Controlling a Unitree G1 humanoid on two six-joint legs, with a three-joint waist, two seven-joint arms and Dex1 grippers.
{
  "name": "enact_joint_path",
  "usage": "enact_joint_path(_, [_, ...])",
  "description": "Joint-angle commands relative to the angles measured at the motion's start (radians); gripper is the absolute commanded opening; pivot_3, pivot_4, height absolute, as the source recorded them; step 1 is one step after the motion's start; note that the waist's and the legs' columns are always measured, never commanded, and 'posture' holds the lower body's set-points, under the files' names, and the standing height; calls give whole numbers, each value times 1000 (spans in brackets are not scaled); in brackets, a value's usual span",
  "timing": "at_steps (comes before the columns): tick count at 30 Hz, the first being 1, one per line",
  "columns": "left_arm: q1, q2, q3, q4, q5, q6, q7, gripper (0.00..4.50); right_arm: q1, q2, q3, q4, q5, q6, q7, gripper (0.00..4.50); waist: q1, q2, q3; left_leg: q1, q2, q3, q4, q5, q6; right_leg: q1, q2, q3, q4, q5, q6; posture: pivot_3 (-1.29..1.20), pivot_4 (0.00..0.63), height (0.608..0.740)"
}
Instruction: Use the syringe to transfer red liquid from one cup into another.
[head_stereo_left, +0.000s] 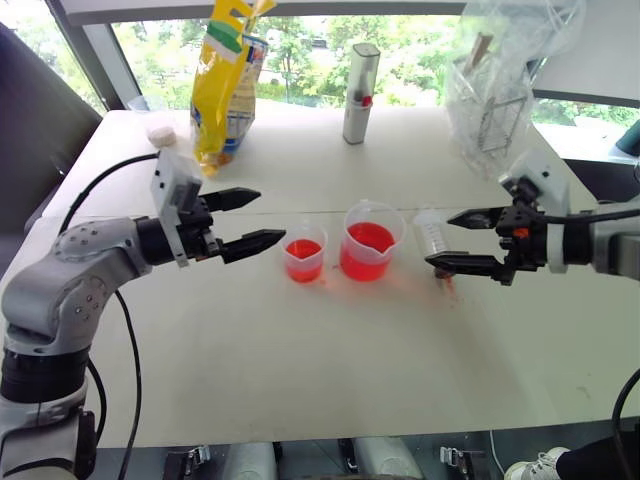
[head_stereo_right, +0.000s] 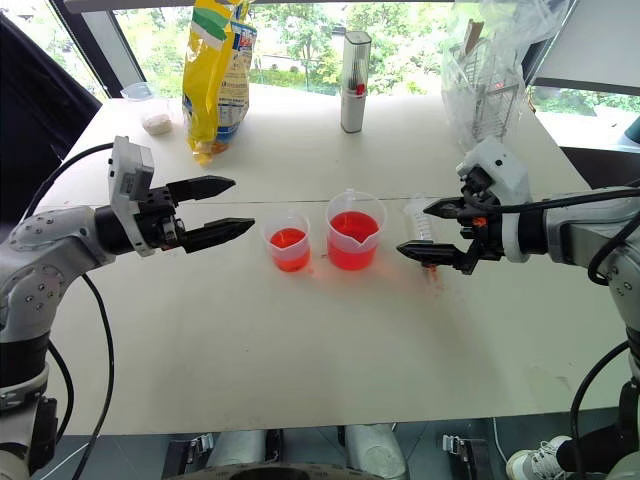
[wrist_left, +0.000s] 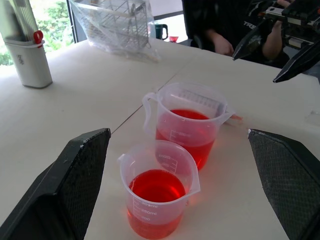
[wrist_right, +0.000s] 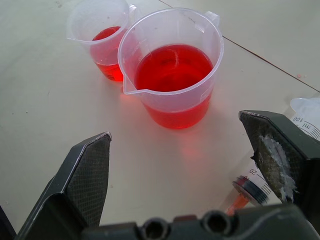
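Two clear cups stand mid-table, both holding red liquid (wrist_right: 172, 67). The larger cup (head_stereo_left: 371, 242) is on the right, the smaller cup (head_stereo_left: 304, 253) just left of it. The syringe (head_stereo_left: 432, 235) lies flat on the table right of the larger cup, its orange tip (wrist_right: 239, 202) toward me beside a small red smear. My right gripper (head_stereo_left: 440, 240) hovers open over the syringe, fingers apart above and below it, holding nothing. My left gripper (head_stereo_left: 270, 216) is open and empty, level, just left of the smaller cup and pointing at it.
At the table's far side stand a yellow snack bag (head_stereo_left: 225, 80), a white holder of thin sticks with a red clip (head_stereo_left: 360, 95), a wire rack in a plastic bag (head_stereo_left: 495, 100) and a small dish (head_stereo_left: 160, 125). A person in dark clothes (wrist_left: 225, 30) sits at the table's right side.
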Motion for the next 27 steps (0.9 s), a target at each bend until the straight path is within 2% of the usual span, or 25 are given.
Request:
enact_joint_path(1, [-24, 11, 18, -20, -7, -8, 5, 4500, -12, -17, -9, -5, 1, -17, -6, 4485, 0, 0, 0, 0, 0, 0, 0, 0, 0, 0, 0, 0, 0, 0, 0, 0, 150, 740])
enact_joint_path(19, [-29, 13, 18, -17, -23, -14, 4, 4500, -12, -19, 32, 27, -35, -37, -38, 4485, 1, 0, 0, 0, 0, 0, 0, 0, 0, 0, 0, 0, 0, 0, 0, 0, 150, 740])
enact_joint_path(23, [-31, 11, 16, -17, -19, -17, 3, 4500, -57, -7, 80, 97, -89, -24, -85, 4485, -1, 0, 0, 0, 0, 0, 1, 0, 0, 0, 0, 0, 0, 0, 0, 0, 150, 740])
enact_joint_path(27, [-35, 8, 4, -16, -2, -30, 2, 4500, -166, 21, 191, 215, -161, 21, -136, 4485, -2, 0, 0, 1, 0, 1, 1, 0, 0, 0, 0, 1, 0, 0, 0, 0, 150, 740])
